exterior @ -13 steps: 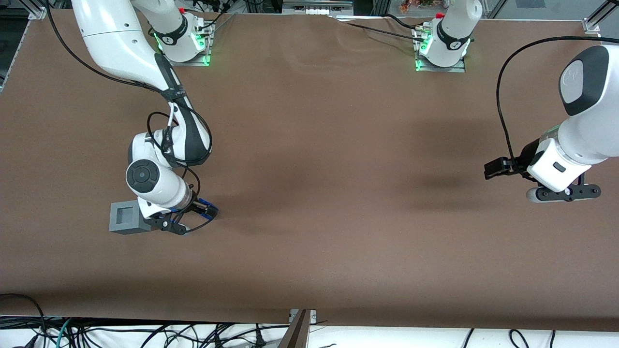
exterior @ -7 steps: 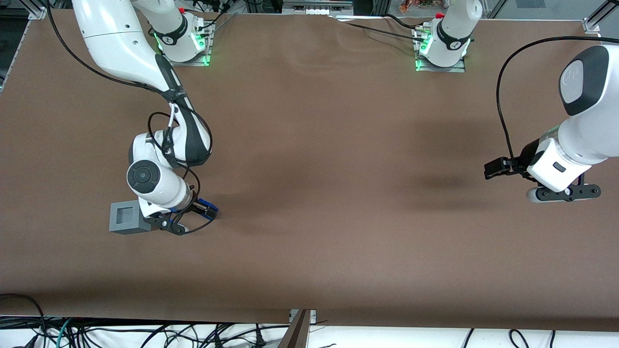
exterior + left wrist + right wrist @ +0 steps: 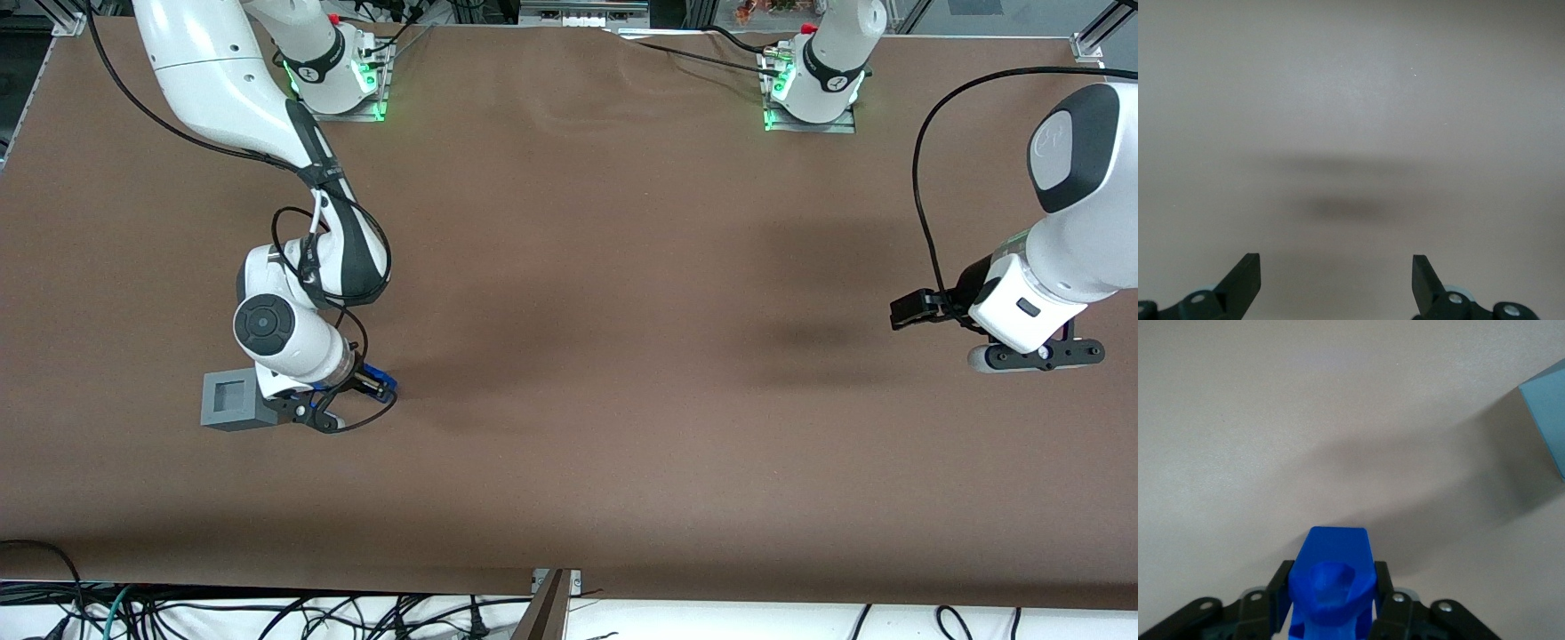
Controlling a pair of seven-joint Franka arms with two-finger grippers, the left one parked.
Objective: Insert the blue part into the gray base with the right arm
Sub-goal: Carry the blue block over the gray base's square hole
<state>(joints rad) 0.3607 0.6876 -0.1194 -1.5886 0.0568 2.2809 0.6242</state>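
A brown tabletop [image 3: 622, 311] is seen from above in the front view, with a white and dark-gray right arm [image 3: 267, 178] reaching down from the upper left of the frame toward the lower left. At its end, a black two-finger tool [image 3: 369, 384] is closed on a small bright-blue block [image 3: 380, 384]. Only a sliver of the block is shown there, peeking out past the wrist. Just beside the wrist, in the lower left of the frame, a light-gray cube [image 3: 233, 401] is set on the tabletop, with a square recess visible in its top face. The block is not in that recess; it is held near the cube, toward the middle of the table from it. In the right wrist view, the blue block [image 3: 1333, 583] is shown gripped between the two black fingers [image 3: 1388, 603] of the tool [image 3: 1331, 613], with a rounded hollow on its facing surface, and one corner of the gray cube [image 3: 1548, 413] is caught at the frame's edge, well apart from the block.
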